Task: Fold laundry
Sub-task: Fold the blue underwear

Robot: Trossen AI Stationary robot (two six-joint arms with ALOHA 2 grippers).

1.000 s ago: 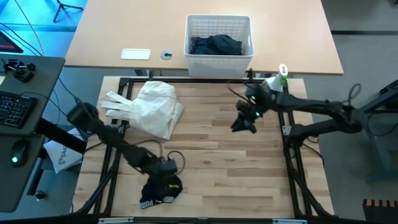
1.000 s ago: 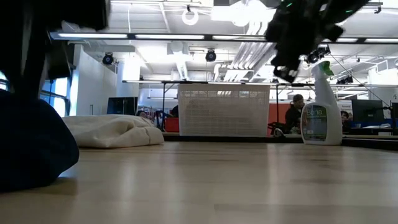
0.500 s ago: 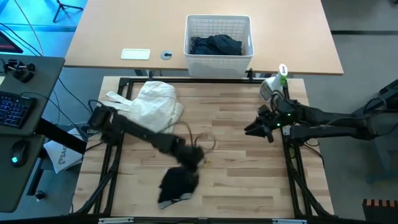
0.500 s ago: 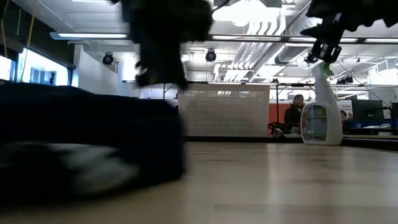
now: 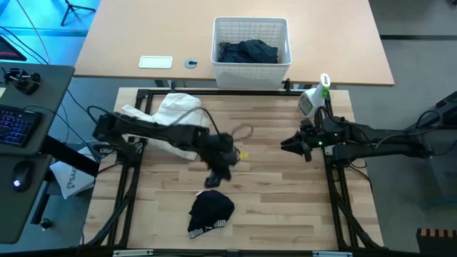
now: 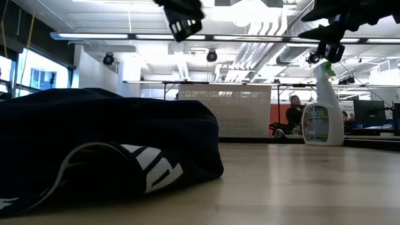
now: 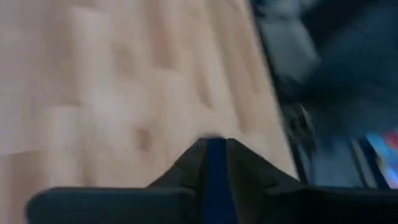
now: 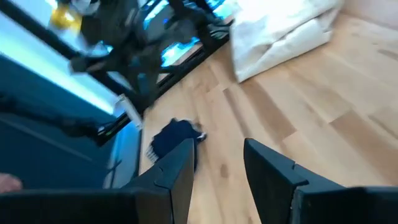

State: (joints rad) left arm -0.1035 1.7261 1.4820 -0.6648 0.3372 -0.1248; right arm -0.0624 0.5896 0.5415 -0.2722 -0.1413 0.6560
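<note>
The left pincer [image 5: 223,163] hangs above the middle of the surface [image 5: 271,200], its fingers drawn narrow, almost meeting in its own wrist view, with nothing between them. Nearer than it, towards the front edge, lies the black garment [image 5: 211,212], crumpled in a low mound and clear of the pincer.

The step in hand looks like spreading this piece flat before any fold. To do that well, the left pincer should widen, come down on one loose corner rather than the top of the mound, and pinch a single layer. The right pincer [image 5: 289,145], waiting at the right edge with its fingers moderately apart and empty, could take the opposite corner so the cloth can be drawn taut and laid smooth.

The garment's long axis runs roughly front to back with a slight slant. The band with white lettering [image 5: 206,228] points at the front edge, a little to the left, and the plain dark end points towards the left pincer.

Farther back on the left sits a bundled white cloth [image 5: 178,120]. Beyond the surface stands the white basket [image 5: 251,26], holding more dark laundry [image 5: 247,51].
</note>
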